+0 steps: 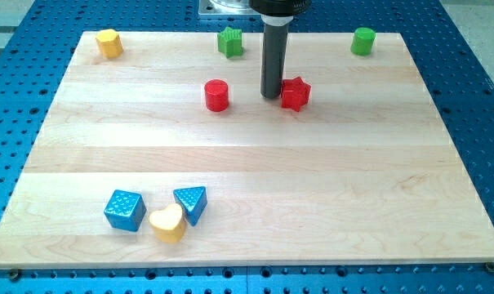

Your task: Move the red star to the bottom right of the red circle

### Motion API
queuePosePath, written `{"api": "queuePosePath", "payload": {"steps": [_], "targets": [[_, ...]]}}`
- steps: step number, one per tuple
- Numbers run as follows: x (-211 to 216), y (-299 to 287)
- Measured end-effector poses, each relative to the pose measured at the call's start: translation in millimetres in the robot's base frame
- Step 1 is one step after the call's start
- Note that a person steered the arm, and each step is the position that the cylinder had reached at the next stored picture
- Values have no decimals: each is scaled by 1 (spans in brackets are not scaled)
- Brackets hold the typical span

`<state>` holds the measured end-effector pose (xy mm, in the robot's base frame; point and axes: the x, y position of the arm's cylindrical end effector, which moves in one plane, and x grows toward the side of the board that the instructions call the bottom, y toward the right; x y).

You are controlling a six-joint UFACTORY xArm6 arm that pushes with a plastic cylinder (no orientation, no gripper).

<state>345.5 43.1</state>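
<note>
The red star [295,94] lies on the wooden board [255,163] a little right of centre near the view's top. The red circle [217,95] stands to its left, about level with it. My tip [271,96] is between them, right against the star's left side and well apart from the circle. The rod rises straight up from there to the view's top edge.
A yellow block [109,42] sits at the top left, a green star [230,41] at the top centre, a green cylinder [362,41] at the top right. A blue cube [124,210], a yellow heart [168,224] and a blue triangle [191,202] cluster at the bottom left.
</note>
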Motion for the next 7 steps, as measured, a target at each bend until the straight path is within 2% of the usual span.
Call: {"api": "queuePosePath", "payload": {"steps": [2, 3, 5, 6, 7], "targets": [[-1, 0], [-21, 2], [-30, 39], [-20, 54], [28, 21]]}}
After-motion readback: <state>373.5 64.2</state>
